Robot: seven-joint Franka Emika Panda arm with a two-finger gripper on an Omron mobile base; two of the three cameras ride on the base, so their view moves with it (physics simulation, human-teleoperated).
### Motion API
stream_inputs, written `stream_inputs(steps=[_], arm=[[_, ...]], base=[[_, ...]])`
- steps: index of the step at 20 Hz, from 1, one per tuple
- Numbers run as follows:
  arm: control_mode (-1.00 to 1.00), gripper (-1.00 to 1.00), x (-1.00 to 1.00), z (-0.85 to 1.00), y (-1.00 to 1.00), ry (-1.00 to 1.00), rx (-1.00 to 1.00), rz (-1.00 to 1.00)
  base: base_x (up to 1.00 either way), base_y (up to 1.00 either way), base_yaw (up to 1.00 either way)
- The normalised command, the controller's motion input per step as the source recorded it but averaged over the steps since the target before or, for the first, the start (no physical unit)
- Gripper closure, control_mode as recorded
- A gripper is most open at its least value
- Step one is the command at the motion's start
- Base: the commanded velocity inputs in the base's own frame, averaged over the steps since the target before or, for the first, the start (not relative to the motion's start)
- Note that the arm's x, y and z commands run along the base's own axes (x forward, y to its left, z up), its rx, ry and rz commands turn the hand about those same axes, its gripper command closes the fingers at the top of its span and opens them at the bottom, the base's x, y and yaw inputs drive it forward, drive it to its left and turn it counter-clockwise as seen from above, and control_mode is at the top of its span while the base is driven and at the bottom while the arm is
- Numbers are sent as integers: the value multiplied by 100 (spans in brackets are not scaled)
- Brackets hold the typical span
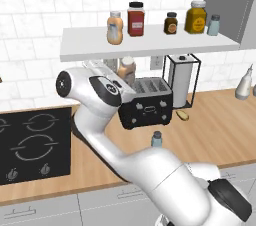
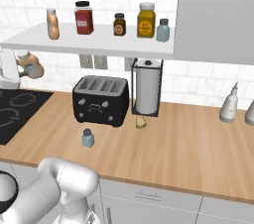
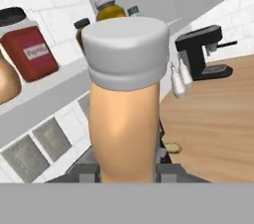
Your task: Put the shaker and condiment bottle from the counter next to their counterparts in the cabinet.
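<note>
- The gripper [image 3: 126,171] has its two fingers pinched tight on the condiment bottle [image 3: 126,114], which it holds up in the air just under the cabinet [image 1: 150,47], above and in front of the toaster [image 1: 146,102], on the stove side of it.
- That bottle is a smooth, rounded peach-orange thing with a chunky pale grey cap; can't see what's inside, it's opaque.
- The cabinet is really just one flat white board on the tiled wall. Its load, starting farthest from the grey cupboard panel [image 2: 216,15]: the matching peach-orange bottle [image 1: 114,28], a red jar [image 1: 135,19] with a black lid and a label, a small dark jar [image 1: 171,23], an amber-yellow jar [image 1: 196,17], and the twin shaker [image 1: 213,25] closest to the panel.
- The shaker [image 1: 157,139] stands upright on the wooden counter [image 2: 198,143] just in front of the toaster. Pale blue-grey, see-through-ish, with a dark cap.
- The toaster is glossy black and boxy with four slots.
- Beside the toaster there's a paper towel roll [image 2: 147,91] in a thin black wire frame, and a small yellowish lump [image 2: 141,122] lies on the counter at its foot.
- Past the towel roll, a white teardrop-shaped bottle [image 2: 229,104] stands by the wall.
</note>
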Motion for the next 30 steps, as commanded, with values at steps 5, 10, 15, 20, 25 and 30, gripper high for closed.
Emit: stream_inputs(steps=[5, 10, 15, 20, 25, 30], arm=[[-100, 100, 0, 94, 25, 0, -4, 0], [-100, 100, 0, 45, 40, 2, -1, 6], [-100, 100, 0, 66, 12, 1, 2, 5], [-100, 100, 0, 43, 5, 2, 1, 2], [-100, 100, 12, 2, 19, 6, 0, 3], [-100, 100, 35, 6, 1, 1, 0, 2]], base=[[0, 0, 0], [0, 0, 0], [0, 0, 0], [0, 0, 0], [0, 0, 0], [0, 0, 0]])
